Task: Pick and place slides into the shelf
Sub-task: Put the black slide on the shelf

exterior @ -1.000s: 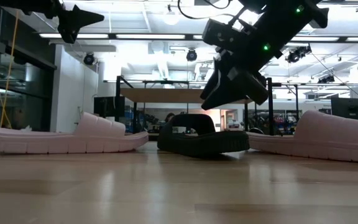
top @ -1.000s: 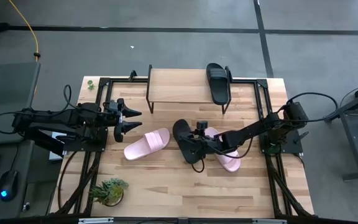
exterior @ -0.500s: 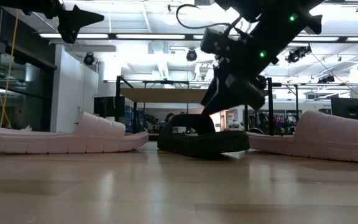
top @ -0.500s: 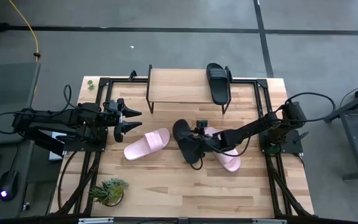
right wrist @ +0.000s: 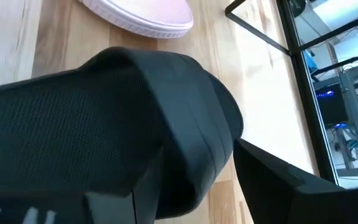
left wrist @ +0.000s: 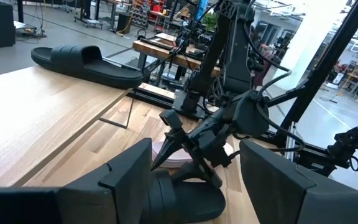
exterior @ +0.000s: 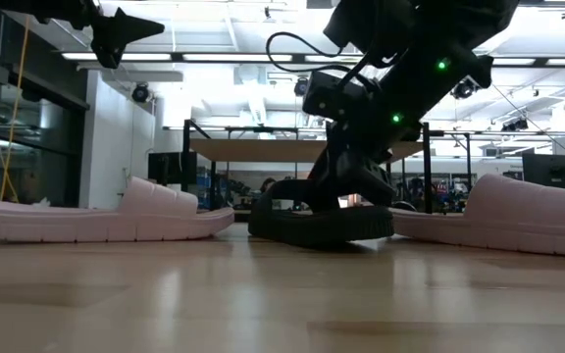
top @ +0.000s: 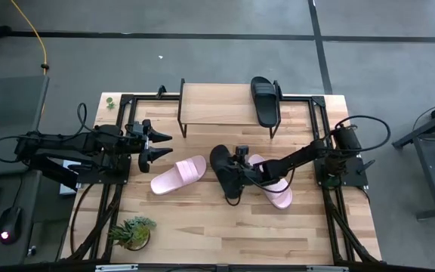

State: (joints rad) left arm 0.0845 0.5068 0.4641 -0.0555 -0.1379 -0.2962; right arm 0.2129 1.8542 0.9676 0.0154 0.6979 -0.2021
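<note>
Right gripper (top: 235, 183) down on matte black slide (top: 226, 171) mid-table, grip state unclear, left gripper (top: 161, 146) released, shelf (top: 219, 107) mostly bare beside black slide on shelf (top: 265, 100)

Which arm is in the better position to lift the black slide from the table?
The right. Its gripper is already down over the black slide, while the left gripper waits open, raised near the table's left edge.

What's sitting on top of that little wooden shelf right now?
One black slide lies on the shelf, at its right end, the rest of the top bare. The space beneath the top is hidden from above.
</note>
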